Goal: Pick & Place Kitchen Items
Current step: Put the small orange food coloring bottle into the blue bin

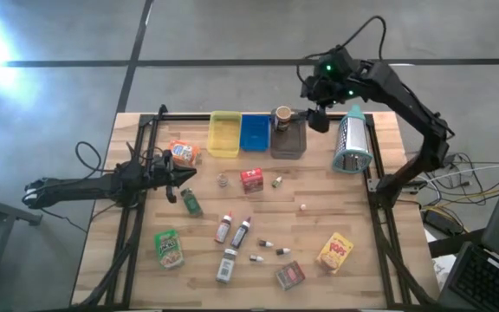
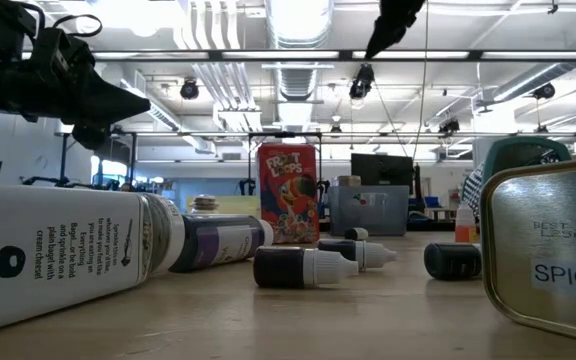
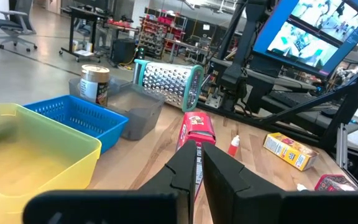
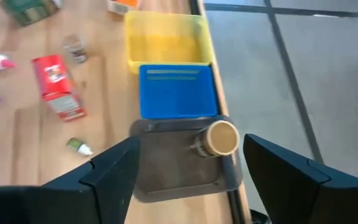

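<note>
- Right gripper [image 4: 188, 171] hangs above the grey tray [image 4: 166, 168] at the table's far edge, fingers [image 4: 107, 168] spread wide, nothing between them.
- Brown cup [image 4: 220, 137] stands upright in that grey tray, at its far end, clear of the fingers.
- Blue tray [image 4: 176, 91] touches the grey one; yellow tray [image 4: 165, 39] sits just beyond the blue.
- Metal grater [image 1: 352, 139] lies on its side right of the grey tray.
- Red box [image 4: 56, 86], small green vial [image 4: 79, 146] and a clear jar [image 4: 74, 45] lie on the wood near the trays.
- Left gripper [image 3: 199, 163] is held above the table's left side, fingers pressed together, holding nothing.
- Bottles [image 1: 233, 232], green pouch [image 1: 169, 248] and yellow box [image 1: 335, 252] lie scattered on the near half.
</note>
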Controlling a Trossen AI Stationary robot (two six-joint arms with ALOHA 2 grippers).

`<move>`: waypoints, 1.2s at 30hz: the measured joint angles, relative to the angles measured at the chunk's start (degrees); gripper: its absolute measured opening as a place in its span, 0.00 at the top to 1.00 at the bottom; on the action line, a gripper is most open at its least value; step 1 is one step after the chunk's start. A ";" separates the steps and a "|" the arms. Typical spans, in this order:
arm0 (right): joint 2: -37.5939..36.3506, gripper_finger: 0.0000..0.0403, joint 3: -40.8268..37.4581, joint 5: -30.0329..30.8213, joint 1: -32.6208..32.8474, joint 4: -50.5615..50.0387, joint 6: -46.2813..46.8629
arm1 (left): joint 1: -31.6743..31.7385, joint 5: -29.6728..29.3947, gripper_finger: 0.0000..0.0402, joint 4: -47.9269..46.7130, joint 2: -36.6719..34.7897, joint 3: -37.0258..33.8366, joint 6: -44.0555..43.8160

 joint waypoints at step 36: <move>0.03 0.50 -1.66 0.53 27.03 -14.08 16.81 | -0.02 0.00 0.92 0.00 0.02 0.00 -0.01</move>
